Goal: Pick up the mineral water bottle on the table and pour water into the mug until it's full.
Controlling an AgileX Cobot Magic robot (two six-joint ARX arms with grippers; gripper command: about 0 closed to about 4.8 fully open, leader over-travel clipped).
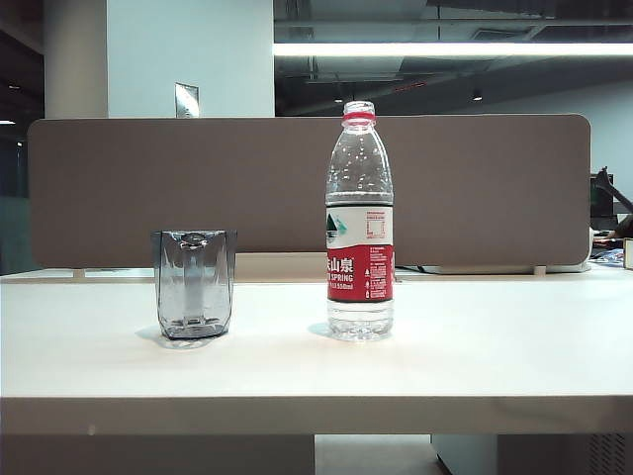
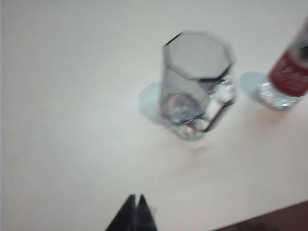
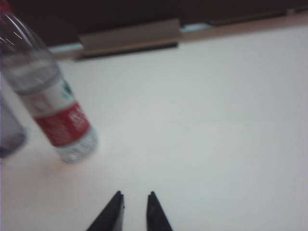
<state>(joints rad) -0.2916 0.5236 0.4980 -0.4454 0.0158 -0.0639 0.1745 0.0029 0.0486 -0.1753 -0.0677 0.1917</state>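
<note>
The mineral water bottle (image 1: 359, 223) stands upright near the middle of the white table (image 1: 475, 346), red neck ring on top, red-and-white label round its body. To its left stands the smoky-grey faceted mug (image 1: 194, 285); no water shows in it. Neither arm appears in the exterior view. In the left wrist view my left gripper (image 2: 135, 197) is shut and empty, hovering short of the mug (image 2: 195, 82), with the bottle's base (image 2: 288, 79) beyond. In the right wrist view my right gripper (image 3: 135, 194) stands slightly open and empty over bare table, apart from the bottle (image 3: 50, 103).
A brown-grey divider panel (image 1: 148, 188) runs along the table's far edge. The thick pale front edge (image 1: 297, 414) of the table faces the exterior camera. Small items (image 1: 613, 233) lie at the far right behind the table.
</note>
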